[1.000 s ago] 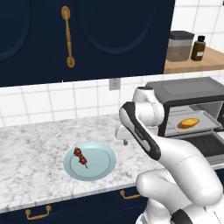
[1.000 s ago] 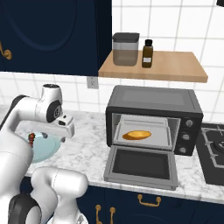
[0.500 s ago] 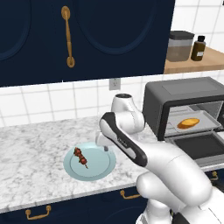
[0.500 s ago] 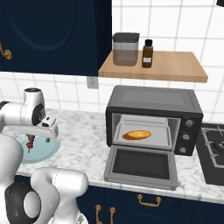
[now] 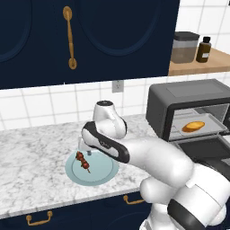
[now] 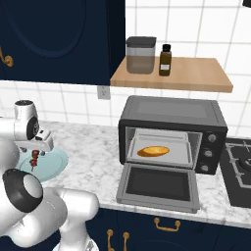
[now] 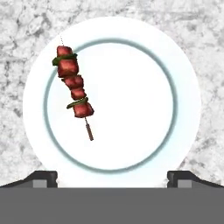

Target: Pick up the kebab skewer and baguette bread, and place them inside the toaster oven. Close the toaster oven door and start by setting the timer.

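Observation:
The kebab skewer (image 7: 74,89) lies on the left part of a pale blue plate (image 7: 175,105), its red-brown chunks in a slanted row. My gripper (image 7: 112,177) hangs open straight above the plate, nothing between its fingertips (image 7: 43,177). From the base, the gripper (image 5: 85,150) hovers just over the skewer (image 5: 83,161) on the plate (image 5: 101,173). The toaster oven (image 6: 171,115) stands to the right with its door (image 6: 157,185) folded down. The baguette bread (image 6: 153,150) rests on the tray inside. The oven (image 5: 188,96) and baguette (image 5: 193,126) also show at the right of the left base view.
A wooden shelf (image 6: 196,73) above the oven carries a grey-lidded canister (image 6: 140,55) and a brown bottle (image 6: 165,60). A stove top (image 6: 238,169) sits right of the oven. Dark blue wall cabinets (image 5: 90,36) hang over the marble counter (image 5: 31,152).
The arm has swung left from the oven side to above the plate. The gripper has stayed open. The skewer and baguette have not moved.

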